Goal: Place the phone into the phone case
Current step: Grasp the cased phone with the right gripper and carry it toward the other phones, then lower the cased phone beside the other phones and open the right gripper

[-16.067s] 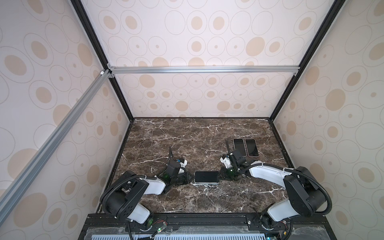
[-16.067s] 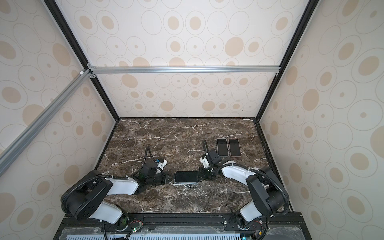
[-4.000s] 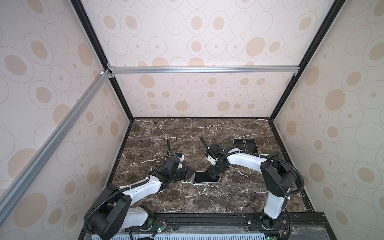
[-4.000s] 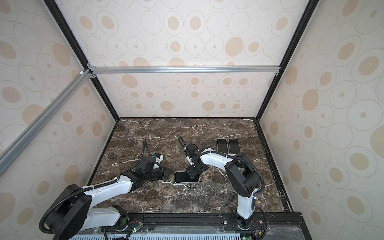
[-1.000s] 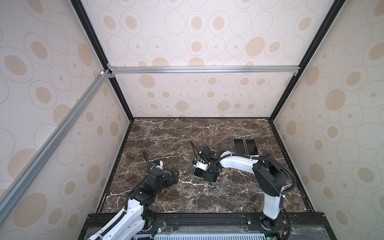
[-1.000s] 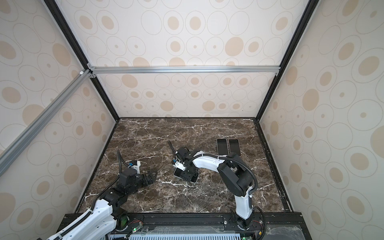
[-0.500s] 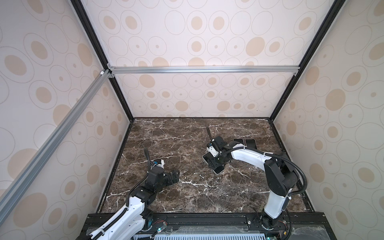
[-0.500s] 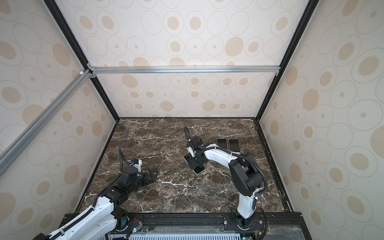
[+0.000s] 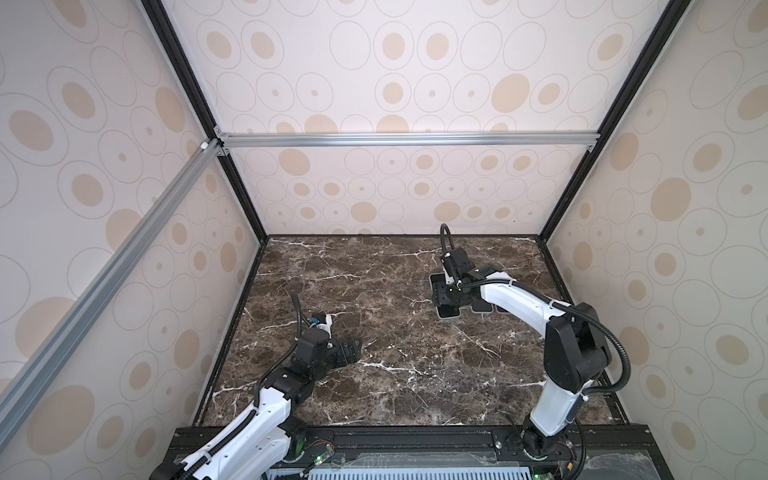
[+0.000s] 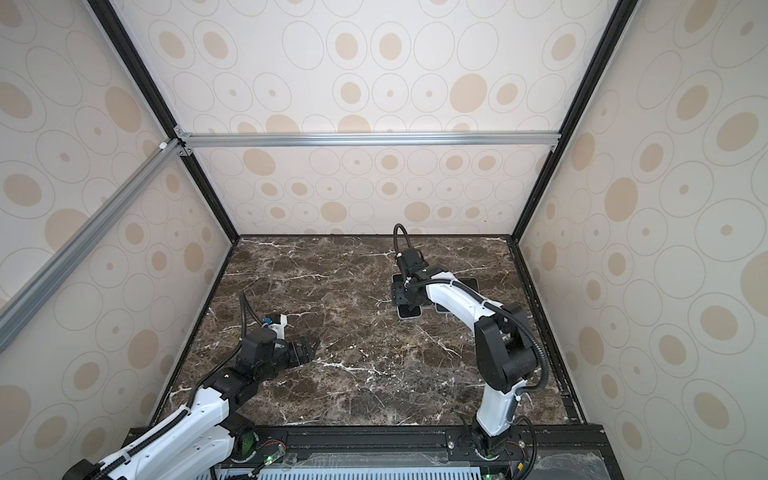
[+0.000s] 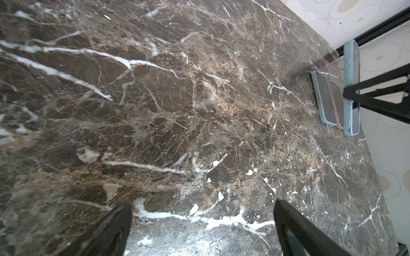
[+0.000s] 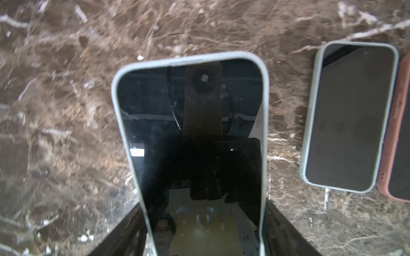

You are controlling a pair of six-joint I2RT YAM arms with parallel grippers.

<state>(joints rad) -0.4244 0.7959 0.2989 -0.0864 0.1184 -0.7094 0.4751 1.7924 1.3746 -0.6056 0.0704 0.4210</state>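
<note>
The right gripper [image 12: 204, 223] has its jaws parted about the width of a phone [image 12: 190, 133] and clamped on its two long edges near the middle. The dark screen faces up at the wrist camera, and a pale blue phone case [image 12: 265, 124] already rims it all round. In a top view this gripper sits at about 1 o'clock on the brown marble tabletop [image 9: 395, 374]. The phone is held well above the surface. Just beside it, towards 3 o'clock, lie two more cased phones side by side: a pale blue cased phone [image 12: 348, 119] and a pink cased phone [image 12: 399, 133]. The fitting looks done, so this seems to be the setting-down step; next would be lowering the phone flat and letting go. The right arm rises from its base at 5 o'clock, its white forearm reaching back and inward, wrist bent down. The left gripper [image 9: 354, 351], at 8 o'clock, is spread wide and empty on a low, outstretched arm.
</note>
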